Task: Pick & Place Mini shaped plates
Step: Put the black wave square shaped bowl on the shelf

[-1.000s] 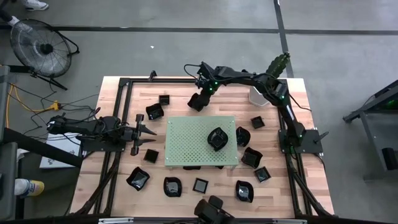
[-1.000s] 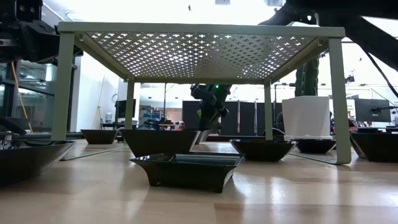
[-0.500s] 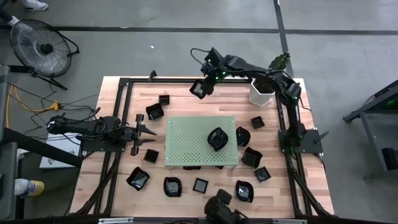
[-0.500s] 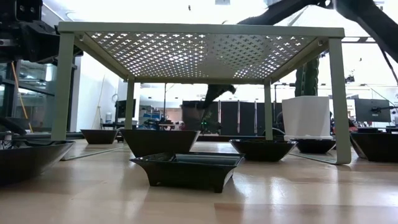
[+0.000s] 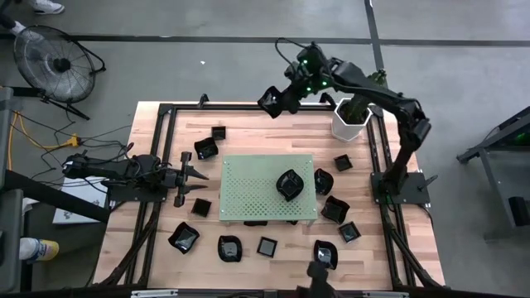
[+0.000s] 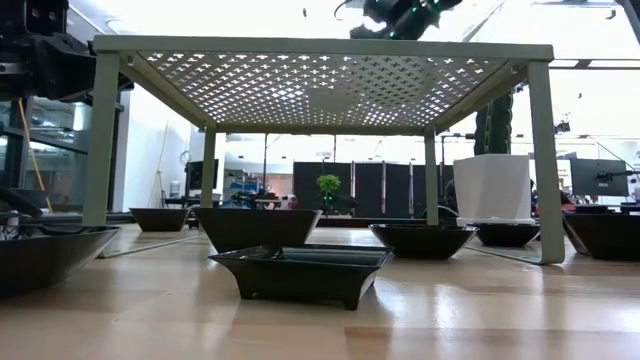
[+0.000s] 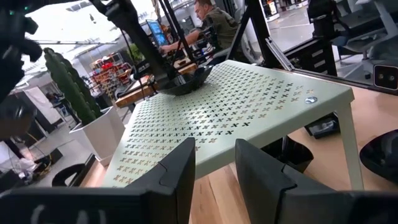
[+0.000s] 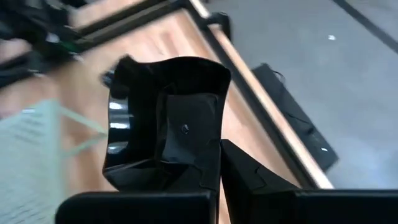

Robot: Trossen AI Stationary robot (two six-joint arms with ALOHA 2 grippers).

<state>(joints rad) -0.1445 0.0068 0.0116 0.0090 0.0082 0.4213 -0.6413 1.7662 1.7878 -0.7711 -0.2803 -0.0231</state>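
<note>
My right gripper (image 5: 282, 97) is shut on a small glossy black dish (image 5: 270, 101), high above the table's far edge; the dish fills the right wrist view (image 8: 165, 124), and the gripper shows at the top of the low view (image 6: 393, 16). The green perforated board (image 5: 267, 188) stands on its legs mid-table, with one black dish (image 5: 289, 184) resting on its top. My left gripper (image 5: 193, 174) is open and empty, level at the board's left side, its fingers (image 7: 180, 174) facing the board (image 7: 249, 112). My right gripper holds the black dish by its rim wall (image 8: 210, 144) on the side nearest the wrist, pinched between the two fingers (image 8: 249, 177). The dish is lifted clear of the table and tilted, its hollow facing the wrist camera.
Several more black dishes lie around the board, among them some at the left (image 5: 206, 148), near edge (image 5: 229, 248) and right (image 5: 335, 209). A white pot (image 5: 349, 124) with a cactus stands at the far right. A dark frame rail (image 5: 207, 106) runs along the table's far edge.
My right gripper has risen from table height, just beyond the board's far edge, to well above the board's top and gone toward the table's far edge, carrying the black dish, which is now lifted clear and tilted.
</note>
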